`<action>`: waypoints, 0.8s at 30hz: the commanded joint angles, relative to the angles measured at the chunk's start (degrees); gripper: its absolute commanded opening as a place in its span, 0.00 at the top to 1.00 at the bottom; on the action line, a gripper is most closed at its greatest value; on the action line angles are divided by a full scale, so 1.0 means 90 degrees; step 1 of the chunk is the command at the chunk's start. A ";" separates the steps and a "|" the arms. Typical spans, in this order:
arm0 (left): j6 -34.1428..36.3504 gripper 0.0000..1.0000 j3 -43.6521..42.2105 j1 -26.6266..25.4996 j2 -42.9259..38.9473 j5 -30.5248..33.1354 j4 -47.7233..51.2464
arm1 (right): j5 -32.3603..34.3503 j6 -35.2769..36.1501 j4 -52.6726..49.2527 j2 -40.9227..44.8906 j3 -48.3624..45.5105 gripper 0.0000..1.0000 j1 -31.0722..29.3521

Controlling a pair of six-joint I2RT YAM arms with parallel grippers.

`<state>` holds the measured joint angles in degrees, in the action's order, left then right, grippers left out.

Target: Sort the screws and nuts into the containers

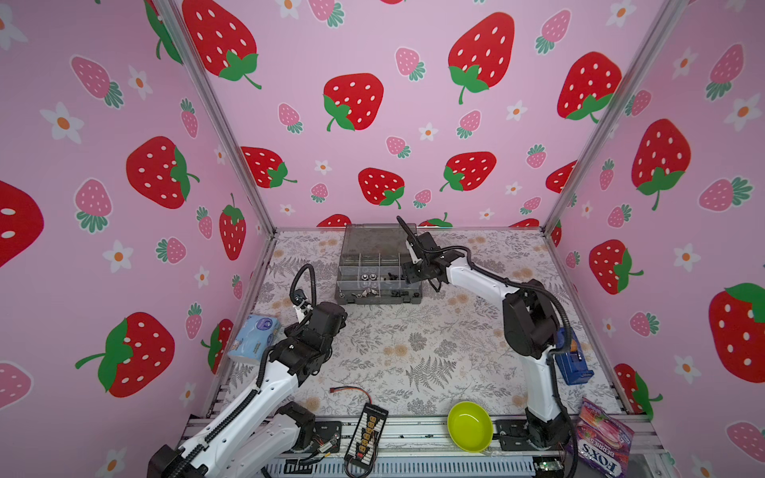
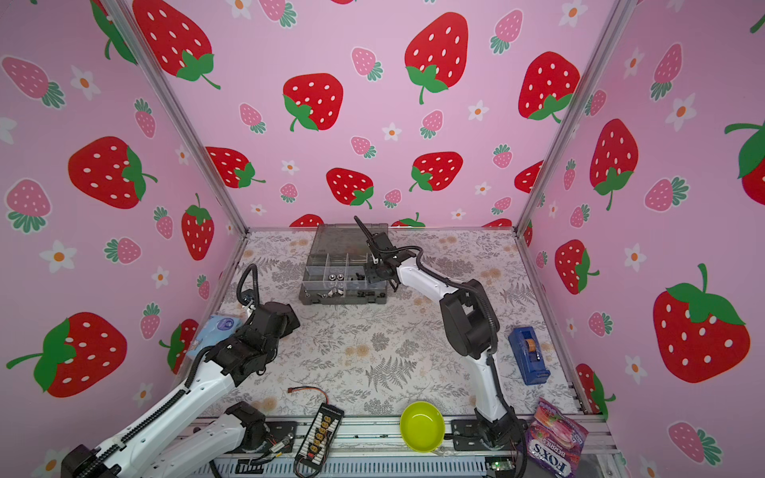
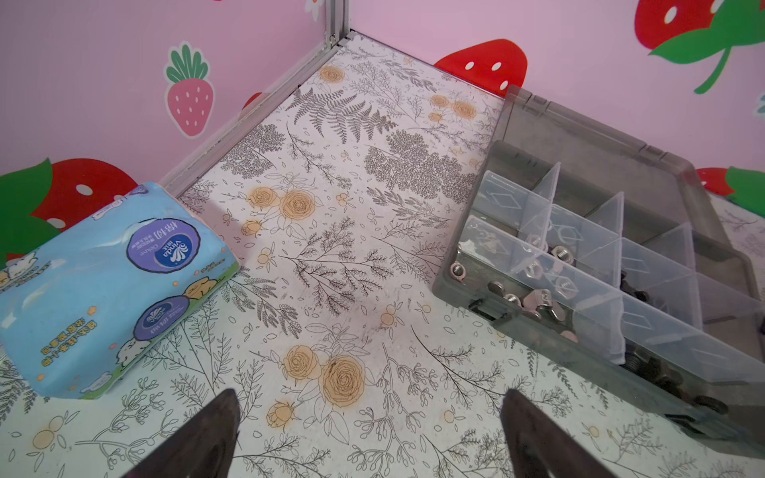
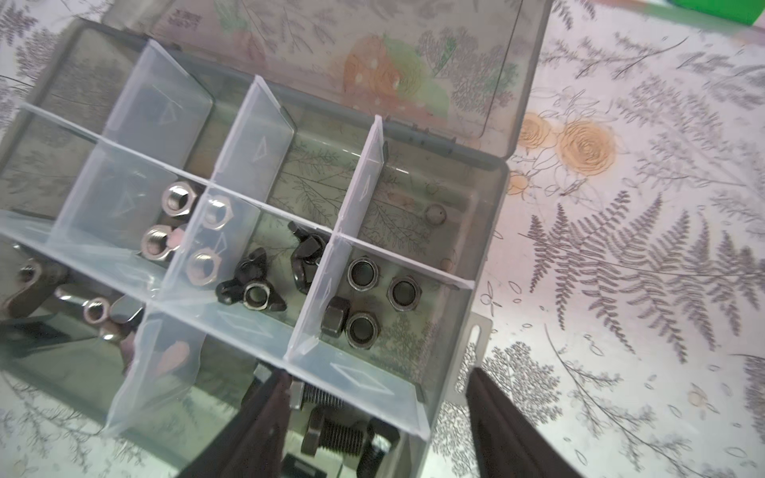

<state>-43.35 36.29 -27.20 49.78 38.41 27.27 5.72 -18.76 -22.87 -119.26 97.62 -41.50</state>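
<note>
The screws [image 4: 331,434] are small and black, with a fat head and a short ridged stem. The nuts [image 4: 403,294] come in four kinds: shiny silver six-sided nuts [image 4: 178,200], silver winged nuts [image 4: 99,310], black winged nuts [image 4: 252,285] and black ring nuts [image 4: 364,273].

The right arm reaches over the table [image 1: 414,343] to the right end of the grey box [image 1: 378,299]. The right hand [image 4: 378,372] hangs above the front corner there. Its two fingers are spread apart and hold nothing. One finger [image 4: 265,414] is over the screws. The other is outside the box wall, over the table. The left arm is bent, back from the box. The left hand [image 3: 370,391] is spread wide with nothing in it, near a blue tissue pack [image 3: 111,281].

The lid [image 4: 289,41] lies back, open. The containers [image 4: 364,182] are little rooms split by thin clear walls. The screws lie in the front corner room under the right hand. In the middle row, the silver six-sided nuts share one room, the black winged nuts have the next, and the black ring nuts have the end one. The silver winged nuts lie in a front room toward the other end.
</note>
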 commanded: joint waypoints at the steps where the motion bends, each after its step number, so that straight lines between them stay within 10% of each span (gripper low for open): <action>1: -0.0050 0.01 0.0035 0.0038 -0.0200 0.0273 0.0066 | 0.0280 -0.0128 0.0395 0.0728 -0.0595 0.17 0.0011; 4: 0.0029 0.01 -0.0018 0.0039 -0.0356 0.0281 -0.0011 | 0.0598 -0.0264 0.0680 0.1276 -0.1330 0.00 0.0010; 24: 0.0726 0.01 -0.0272 0.0053 -0.0834 0.0867 -0.0448 | 0.2068 -0.0862 0.1242 0.4011 -0.4622 0.00 0.1479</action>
<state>-38.72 34.28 -27.11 42.50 41.56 24.99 21.58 -25.21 -13.80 -86.56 59.53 -31.09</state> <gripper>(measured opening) 0.993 0.995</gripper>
